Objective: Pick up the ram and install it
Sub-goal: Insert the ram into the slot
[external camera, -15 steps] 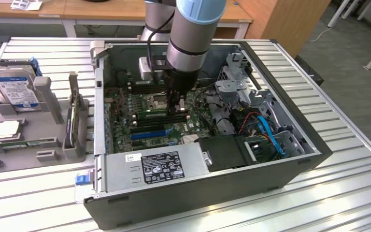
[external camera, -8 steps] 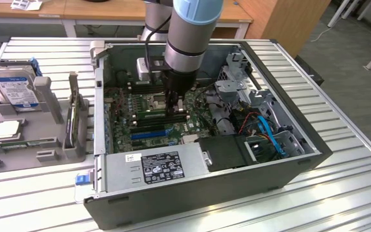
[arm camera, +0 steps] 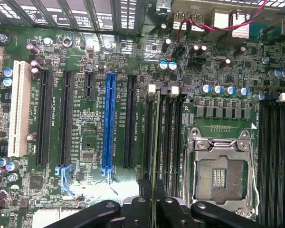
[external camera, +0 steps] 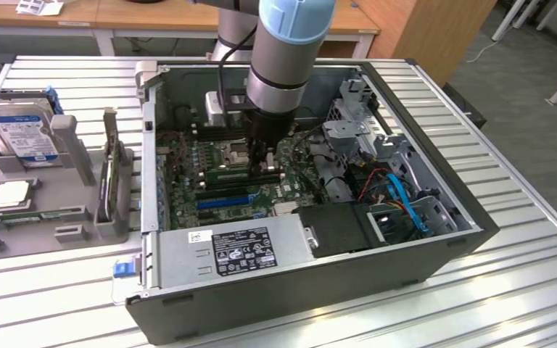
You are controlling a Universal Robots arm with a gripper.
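Hand (arm camera: 153, 208) clamped on the ram (arm camera: 155, 142), jaws nearly together, ram edge-on among black memory slots (arm camera: 174, 142), motherboard (arm camera: 92, 121) lettering illegible

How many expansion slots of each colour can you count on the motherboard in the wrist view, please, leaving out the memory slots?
white slot: 1
blue slot: 1
black slots: 4, one of them short
Total: 6
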